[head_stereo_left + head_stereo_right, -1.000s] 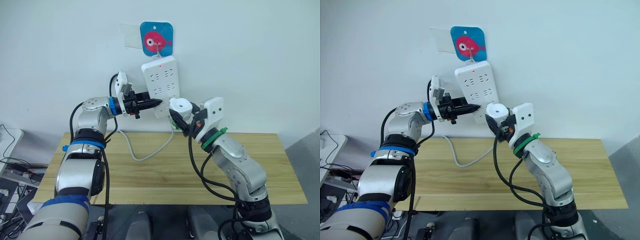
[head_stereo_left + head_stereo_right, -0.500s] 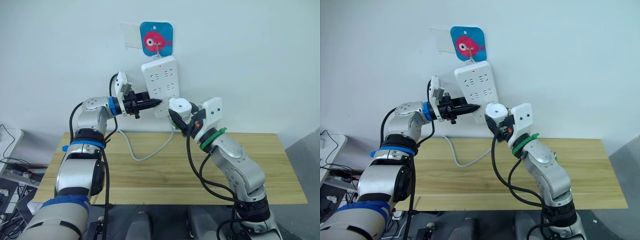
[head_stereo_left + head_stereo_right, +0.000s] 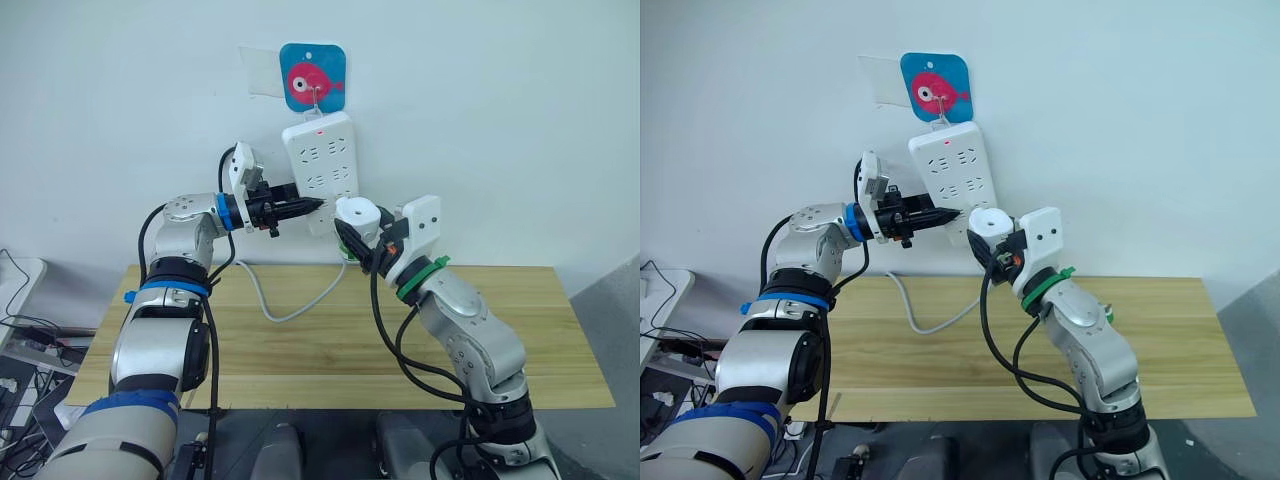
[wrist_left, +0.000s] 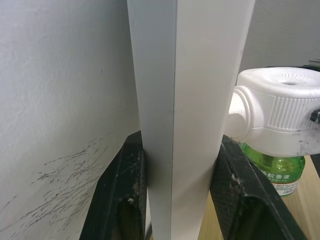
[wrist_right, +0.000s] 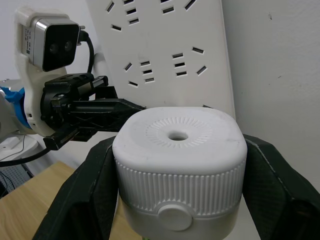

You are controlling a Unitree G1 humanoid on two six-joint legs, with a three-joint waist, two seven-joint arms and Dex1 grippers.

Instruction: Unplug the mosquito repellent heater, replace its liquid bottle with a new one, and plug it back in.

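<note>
At centre left of the head view, the left tool (image 3: 318, 204) pinches the lower edge of the white power strip (image 3: 322, 165) hanging on the wall, one finger (image 4: 122, 200) on each side. Just right of it, at frame centre, the right tool (image 3: 352, 236) is closed around the heater (image 3: 357, 212), held up by the strip's lower end. Its green bottle (image 4: 276, 167) carries small print too fine to read. The worktop (image 3: 300, 340) lies below.

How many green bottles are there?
1. The green bottle hangs under the white heater, which the right gripper holds next to the power strip on the wall. Another bottle could be hidden behind the arms.
</note>
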